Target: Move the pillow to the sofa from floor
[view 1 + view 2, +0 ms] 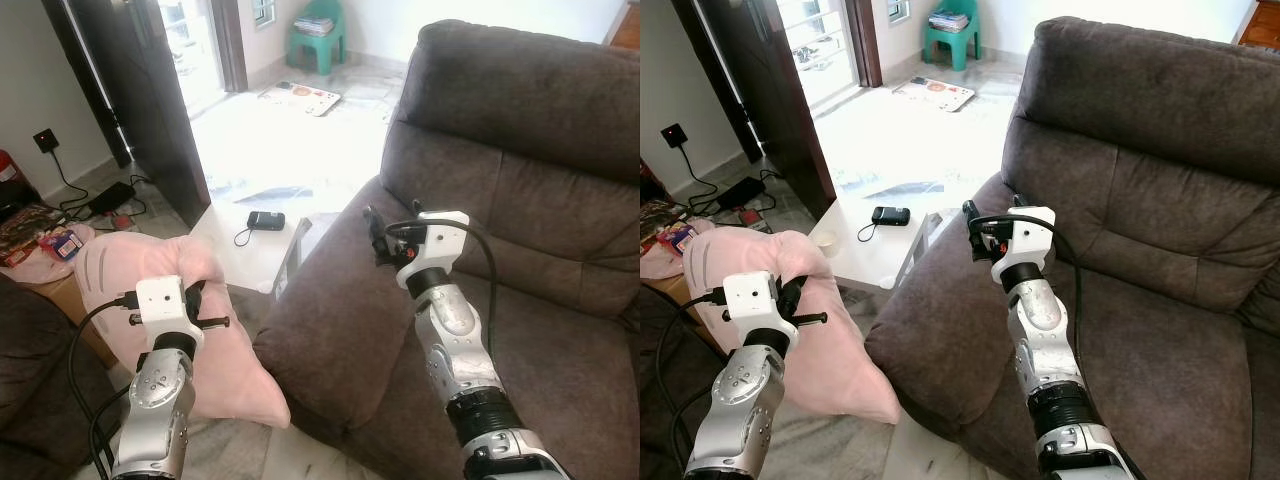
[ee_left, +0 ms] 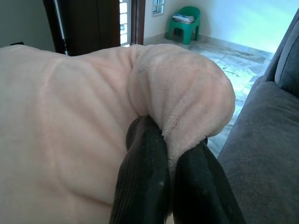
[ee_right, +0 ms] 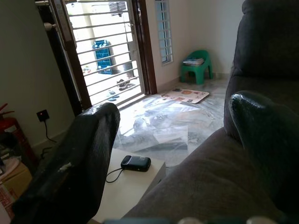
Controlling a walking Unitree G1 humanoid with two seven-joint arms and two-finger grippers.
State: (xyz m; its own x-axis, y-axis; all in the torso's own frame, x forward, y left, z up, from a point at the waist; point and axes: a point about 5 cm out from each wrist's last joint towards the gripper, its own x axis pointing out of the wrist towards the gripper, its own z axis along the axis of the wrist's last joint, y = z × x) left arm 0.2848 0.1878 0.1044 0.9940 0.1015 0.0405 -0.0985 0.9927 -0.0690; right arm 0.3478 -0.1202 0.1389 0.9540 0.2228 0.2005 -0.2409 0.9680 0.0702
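This is a living room in a home. A big brown upholstered sofa [image 1: 520,200] takes up the right side, with a low white side table [image 1: 250,250] just beside its arm; a small dark device [image 1: 266,221] with a cord lies near the table's far edge. The floor [image 1: 290,150] is pale glossy marble tile. A dark wooden door frame [image 3: 142,46] opens onto a barred metal gate [image 3: 103,51] with shoes lying outside it. In the far corner stands a small green plastic child's chair [image 1: 318,35] stacked with papers, a printed mat [image 1: 300,97] on the floor before it. A wall socket [image 1: 44,140] with trailing cable and household clutter sit at the left wall.
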